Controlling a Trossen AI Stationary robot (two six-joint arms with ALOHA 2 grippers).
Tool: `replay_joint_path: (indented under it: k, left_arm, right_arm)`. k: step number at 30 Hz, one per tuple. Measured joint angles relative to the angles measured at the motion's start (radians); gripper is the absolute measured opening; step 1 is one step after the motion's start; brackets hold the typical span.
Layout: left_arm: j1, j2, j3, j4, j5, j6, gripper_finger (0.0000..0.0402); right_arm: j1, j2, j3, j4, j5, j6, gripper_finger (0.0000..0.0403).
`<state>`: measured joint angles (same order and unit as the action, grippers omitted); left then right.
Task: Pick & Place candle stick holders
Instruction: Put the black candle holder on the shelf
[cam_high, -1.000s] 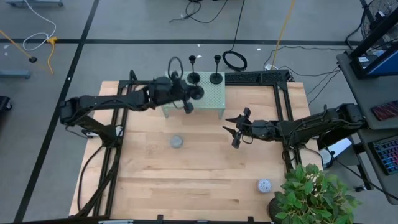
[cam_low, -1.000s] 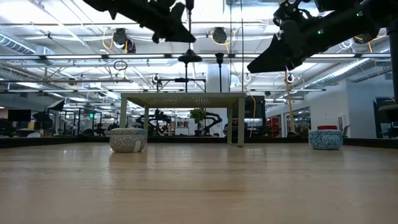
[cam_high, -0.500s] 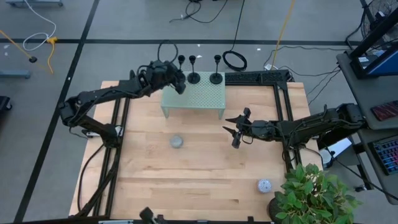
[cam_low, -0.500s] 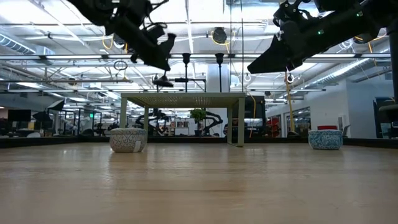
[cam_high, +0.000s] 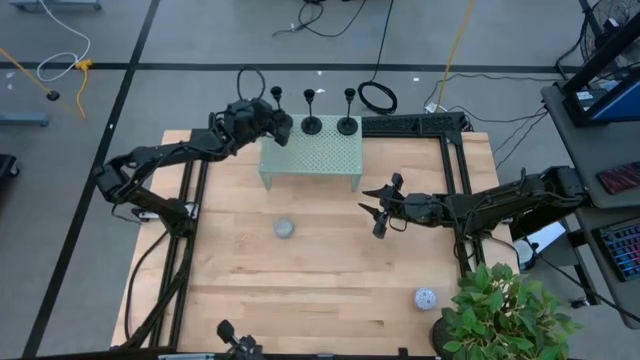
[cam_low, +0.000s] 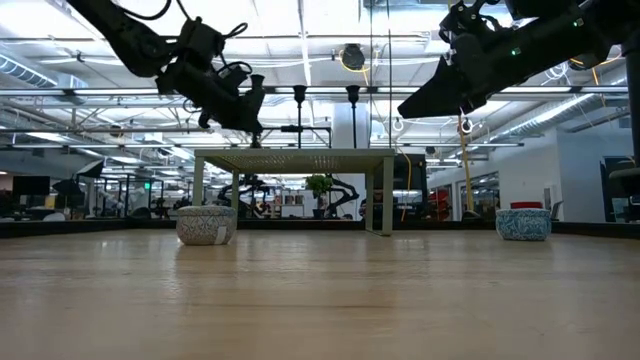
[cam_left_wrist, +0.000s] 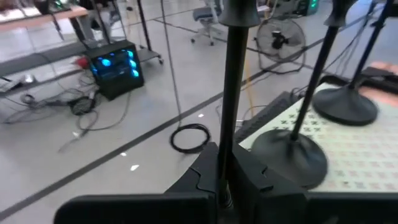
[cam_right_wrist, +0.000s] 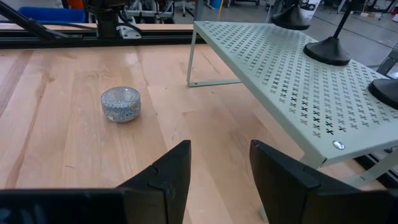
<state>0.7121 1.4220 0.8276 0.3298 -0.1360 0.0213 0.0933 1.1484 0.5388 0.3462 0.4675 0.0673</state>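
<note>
Left tool (cam_high: 272, 122) was clenched on third candle stick holder's stem (cam_left_wrist: 235, 93), at the rack's (cam_high: 330, 155) back-left corner. Lower straight, base flat, then release. Right tool (cam_high: 380, 212) waited, parted, over the counter (cam_high: 320, 290).

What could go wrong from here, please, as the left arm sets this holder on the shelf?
1. The left gripper, shut on the third candle stick holder, is close to its neighbour; a sideways drift might topple that one.
2. It sits near the perforated shelf's corner, so it could slip off on release.
</note>
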Motion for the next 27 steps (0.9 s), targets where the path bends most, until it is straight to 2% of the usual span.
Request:
replay_joint_path:
  k: [6,11,19,21,27]
  left_arm:
    - [0.003,0.0,-0.002,-0.038,0.013,0.013,0.0033]
    - [0.003,0.0,-0.002,-0.047,-0.003,0.033,0.0033]
    - [0.008,0.0,-0.002,-0.055,-0.004,0.032,0.0039]
    - [0.008,0.0,-0.002,-0.062,-0.004,0.03,0.005]
    - [0.014,0.0,-0.002,-0.067,-0.005,0.028,0.0079]
  right_arm:
    - [0.0,0.0,0.0,0.0,0.0,0.0,0.0155]
    - [0.0,0.0,0.0,0.0,0.0,-0.01,0.0155]
    - [0.0,0.0,0.0,-0.001,-0.003,-0.108,0.0155]
    - [0.0,0.0,0.0,-0.001,-0.043,-0.128,0.0155]
    - [0.0,0.0,0.0,0.0,-0.263,-0.16,0.0155]
